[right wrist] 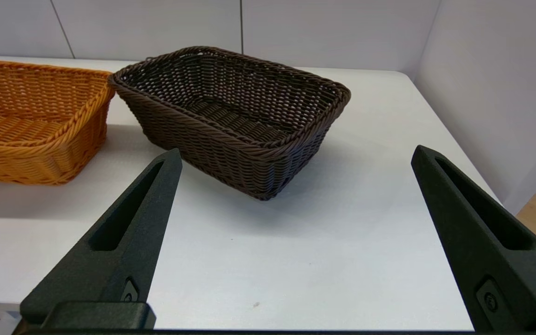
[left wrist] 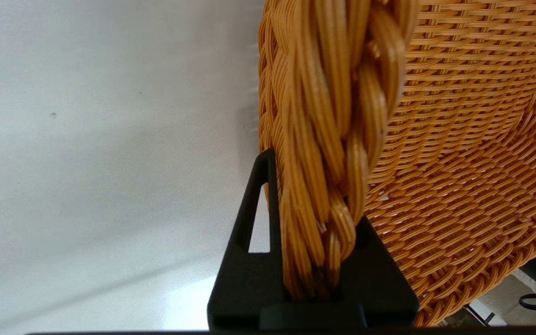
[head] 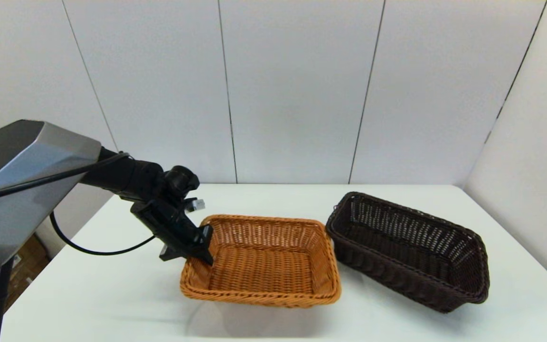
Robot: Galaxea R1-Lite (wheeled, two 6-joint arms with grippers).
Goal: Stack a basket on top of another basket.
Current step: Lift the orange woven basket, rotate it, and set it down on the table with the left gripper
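- The left end effector (head: 196,247) is letting go of the braided rim at the left end of the orange-tan basket (head: 264,266), one finger (left wrist: 254,218) outside the wall and the other inside, as the left wrist view is showing
- That basket is sitting near the middle of the worktop (head: 397,323), towards its front edge; whether it is lifting off the surface cannot be told
- The dark brown basket (head: 411,249) is resting to the right, nearer the worktop's right edge, its near corner just beside the orange-tan one; whether the rims are touching is unclear
- The right end effector (right wrist: 296,242) is hanging off the front of the worktop with its fingers spread wide, holding nothing and facing the dark brown basket (right wrist: 235,116)
- Progress is looking early: the grip is being let go, yet the two baskets are sitting side by side, neither on the other
- Remaining, by this reading: raising one basket, carrying it over its neighbour, lowering it to nest and letting go
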